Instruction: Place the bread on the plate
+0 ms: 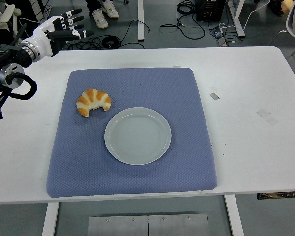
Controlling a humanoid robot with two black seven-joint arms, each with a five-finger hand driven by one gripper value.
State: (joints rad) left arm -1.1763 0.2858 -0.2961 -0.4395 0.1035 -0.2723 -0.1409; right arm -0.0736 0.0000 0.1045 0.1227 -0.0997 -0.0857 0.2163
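A golden croissant [93, 102] lies on the blue mat [137, 88], just up and left of an empty pale green plate [137, 135] in the mat's middle. The two are apart by a small gap. My left hand [68, 25] is raised at the table's far left corner, fingers spread and straight, holding nothing. It is well up and left of the croissant. My right arm does not show.
The mat covers the middle of the white table [250, 98]. Small tape marks [267, 116] sit on the table's right side. Cables [113, 39] and a person's shoes [104, 13] are on the floor beyond the far edge.
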